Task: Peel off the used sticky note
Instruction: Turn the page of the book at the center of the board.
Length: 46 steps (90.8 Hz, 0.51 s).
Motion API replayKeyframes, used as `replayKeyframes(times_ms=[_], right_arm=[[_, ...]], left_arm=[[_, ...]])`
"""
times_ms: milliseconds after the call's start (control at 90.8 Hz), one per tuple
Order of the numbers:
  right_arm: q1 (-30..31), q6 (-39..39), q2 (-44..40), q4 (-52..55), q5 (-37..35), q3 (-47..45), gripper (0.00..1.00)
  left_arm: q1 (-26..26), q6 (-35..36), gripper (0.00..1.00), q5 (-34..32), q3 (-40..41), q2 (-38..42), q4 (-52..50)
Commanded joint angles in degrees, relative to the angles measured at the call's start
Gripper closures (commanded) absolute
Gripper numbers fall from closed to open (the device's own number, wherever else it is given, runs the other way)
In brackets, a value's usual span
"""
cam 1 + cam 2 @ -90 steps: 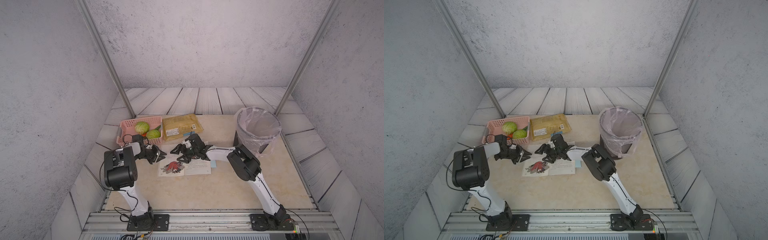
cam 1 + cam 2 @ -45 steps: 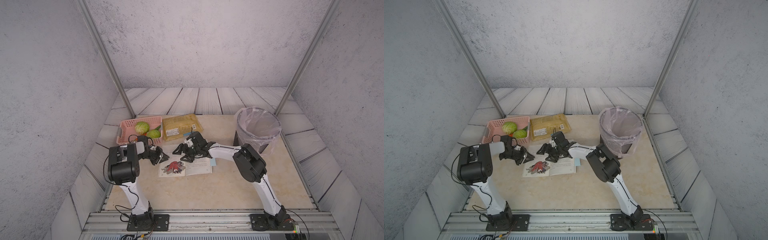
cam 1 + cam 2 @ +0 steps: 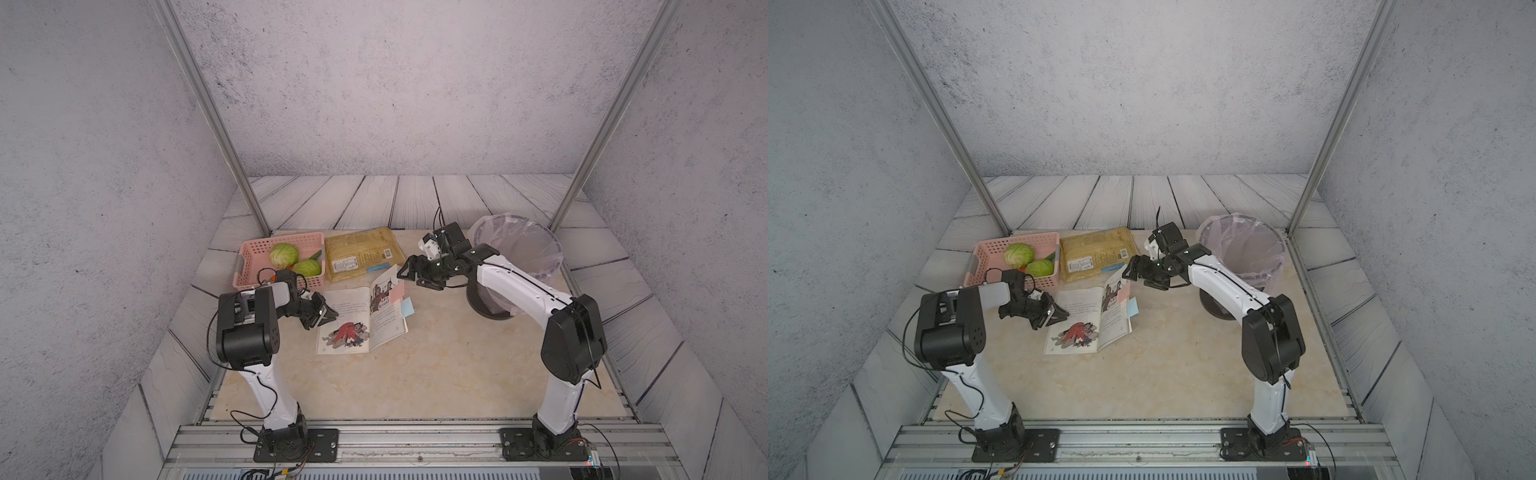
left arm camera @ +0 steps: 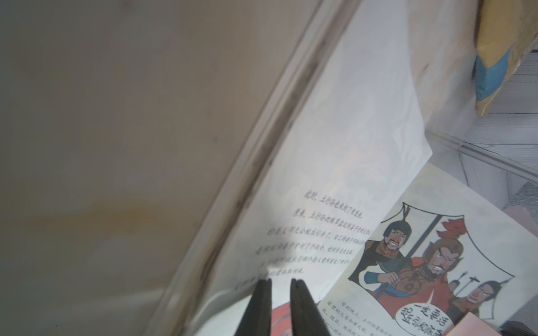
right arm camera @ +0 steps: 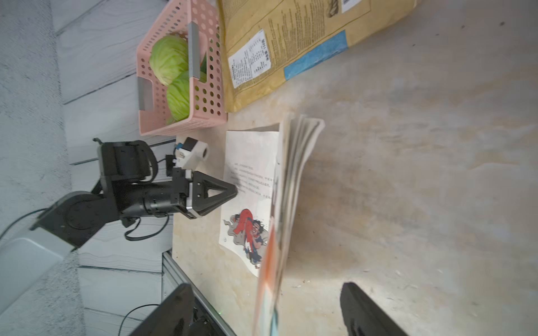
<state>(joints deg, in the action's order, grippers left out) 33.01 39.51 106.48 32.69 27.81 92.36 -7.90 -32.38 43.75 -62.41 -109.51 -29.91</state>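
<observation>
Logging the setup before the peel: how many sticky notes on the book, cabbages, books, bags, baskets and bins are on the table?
Sticky notes: 2, a pink note and a blue note
Cabbages: 2
Book: 1
Bag: 1
Basket: 1
Bin: 1
Total: 8
</observation>
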Motion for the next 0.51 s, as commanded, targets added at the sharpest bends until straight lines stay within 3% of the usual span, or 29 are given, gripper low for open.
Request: replayKeyframes(times_ms=[0,209,495], right_arm=[[0.8,-3.6,2.7,4.7,0.1,-1.3,0.17],[0.8,-1.9,4.7,1.3,2.0,-2.9,0.22],[0.1,-4.3,2.3,3.8,-0.5,-4.7,0.23]], left_arm=[[3.6,1.9,0.82,-2.9,-2.9,4.0,-3.8],[12.4,2.3,0.8,-1.1,-5.0,8.2,-3.9],[21.4,3.7,0.8,0.6,-8.8,0.0,-5.5]])
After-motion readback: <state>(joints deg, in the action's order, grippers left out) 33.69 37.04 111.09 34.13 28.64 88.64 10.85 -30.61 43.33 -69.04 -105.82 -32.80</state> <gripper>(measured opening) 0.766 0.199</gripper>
